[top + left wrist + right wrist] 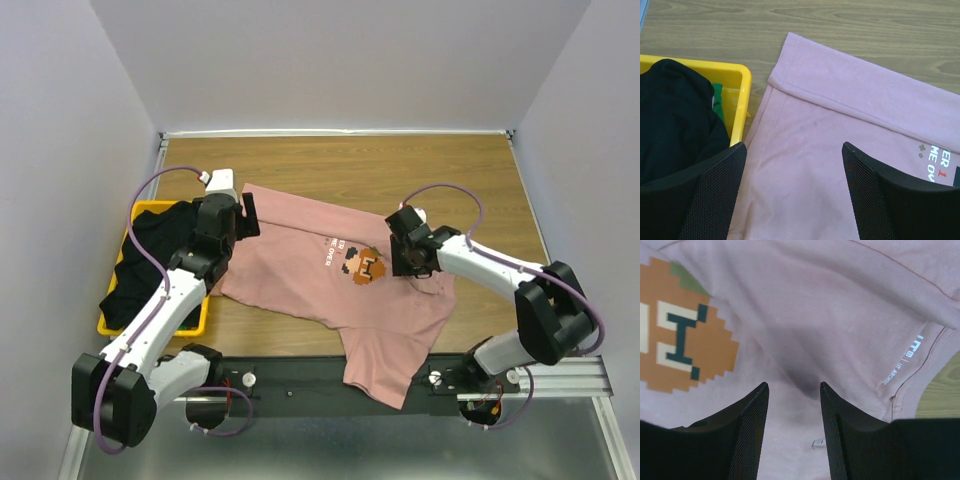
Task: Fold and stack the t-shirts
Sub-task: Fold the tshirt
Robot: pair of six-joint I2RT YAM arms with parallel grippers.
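Note:
A dusty-pink t-shirt [320, 285] lies spread across the table, with a pixel-art face [362, 263] and white text near its middle. One sleeve hangs over the near edge. My left gripper [247, 215] hovers over the shirt's left hem, jaws wide open with nothing between them. My right gripper [400, 262] is low over the chest beside the face, close to the collar. In the right wrist view its jaws stand open above the pink t-shirt [830, 305], pinching nothing. A black t-shirt [150, 255] is heaped in the basket.
The yellow plastic basket [192, 322] stands at the left of the table, its corner [745, 80] touching the pink shirt's edge. Something green [717, 95] shows inside under the black t-shirt [675, 120]. Bare wood [380, 165] lies behind the shirt.

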